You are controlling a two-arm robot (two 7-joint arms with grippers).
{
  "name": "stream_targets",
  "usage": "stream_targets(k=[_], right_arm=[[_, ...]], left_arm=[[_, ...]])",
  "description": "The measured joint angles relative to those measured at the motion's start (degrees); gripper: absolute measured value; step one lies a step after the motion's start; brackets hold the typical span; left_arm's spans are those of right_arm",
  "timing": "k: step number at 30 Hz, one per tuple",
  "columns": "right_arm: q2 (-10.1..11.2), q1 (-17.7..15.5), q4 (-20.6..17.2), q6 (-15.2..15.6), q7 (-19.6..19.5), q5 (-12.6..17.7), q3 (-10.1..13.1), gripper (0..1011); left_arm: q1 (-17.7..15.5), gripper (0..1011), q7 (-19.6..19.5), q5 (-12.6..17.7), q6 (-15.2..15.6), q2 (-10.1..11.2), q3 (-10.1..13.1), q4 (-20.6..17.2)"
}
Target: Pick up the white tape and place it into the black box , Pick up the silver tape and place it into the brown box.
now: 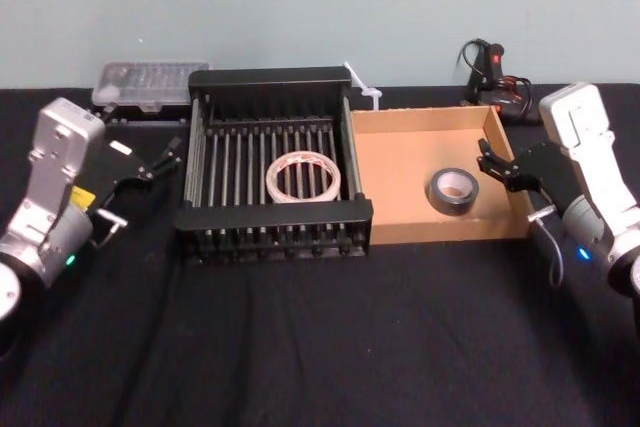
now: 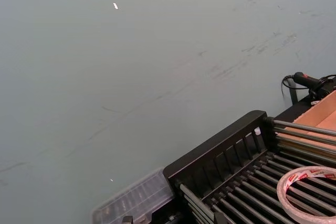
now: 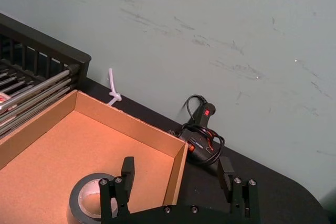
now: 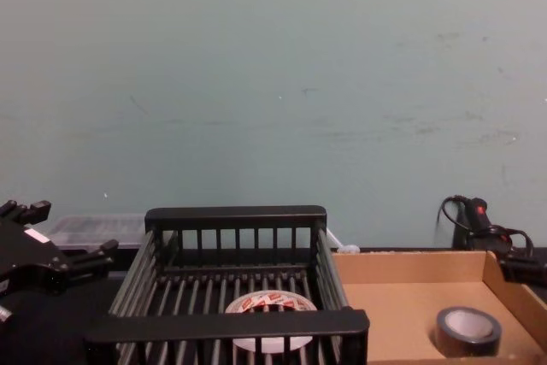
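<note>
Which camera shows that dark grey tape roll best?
The head view: the silver tape shows whole from above, lying flat in the brown box. The chest view shows it side-on, low in the corner. The right wrist view catches part, cut by the edge.

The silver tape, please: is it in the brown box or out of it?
Inside: the silver tape lies flat on the brown box floor, within its walls.
</note>
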Motion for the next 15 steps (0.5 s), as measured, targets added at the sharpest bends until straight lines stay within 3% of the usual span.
stream_targets(k=[15], right_arm=[[0.08,0.09,0.06,-0.13,0.07,-0.05,-0.15,1003]], left_arm=[[0.0,1001,0.0,0.0,0.0,0.0,0.0,0.0]])
